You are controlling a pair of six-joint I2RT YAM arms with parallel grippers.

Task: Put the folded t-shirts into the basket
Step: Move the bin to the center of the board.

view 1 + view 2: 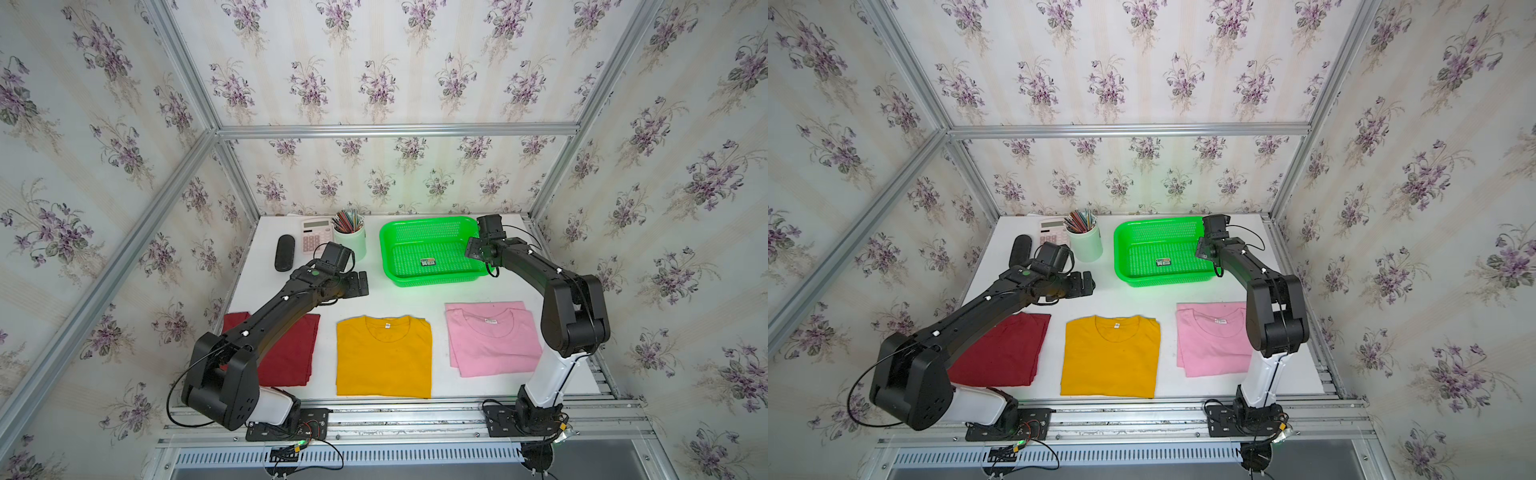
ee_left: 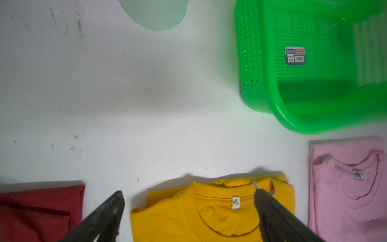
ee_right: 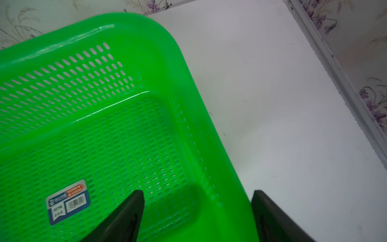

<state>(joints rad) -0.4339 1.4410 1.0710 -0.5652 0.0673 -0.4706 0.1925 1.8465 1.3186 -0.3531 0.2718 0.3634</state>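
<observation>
Low in both top views we find the red t-shirt (image 1: 291, 353), yellow t-shirt (image 1: 384, 357) and pink t-shirt (image 1: 492, 340) below the empty basket (image 1: 428, 221), whose wall the wide-apart right gripper (image 3: 198, 192) straddles, probably steadying it; the left gripper (image 2: 188, 191) gapes empty.

Matte black arms (image 1: 282, 305) with white base links (image 1: 548, 376)

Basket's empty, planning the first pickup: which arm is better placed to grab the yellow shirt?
Left, likely. The left gripper is open just beyond the collar edge of the yellow shirt. The right gripper is open too, but straddles a side wall of the basket, farther from that shirt.
</observation>
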